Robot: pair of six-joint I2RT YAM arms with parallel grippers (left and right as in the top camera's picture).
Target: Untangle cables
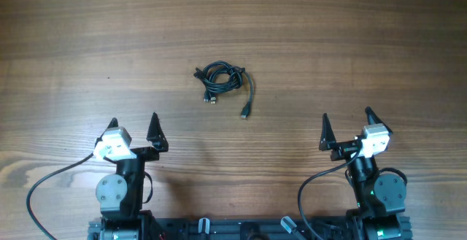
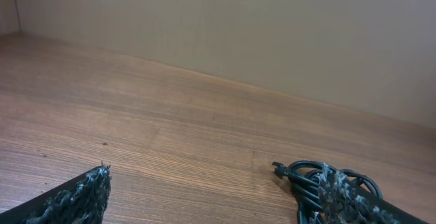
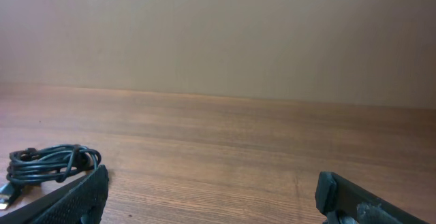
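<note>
Overhead, the cables (image 1: 222, 82) lie in a knotted bundle near the middle of the worktop (image 1: 328, 36), well apart from the left fingers (image 1: 155, 130) and right fingers (image 1: 325, 132), both pairs spread wide and empty; from the left wrist, the bundle (image 2: 303, 175) sits low right, partly behind one fingertip; from the right wrist, it (image 3: 51, 161) lies low left.

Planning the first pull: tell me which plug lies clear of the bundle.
The plug on the loose tail trailing from the cables toward the arms; the other plugs sit close against the coil.
</note>
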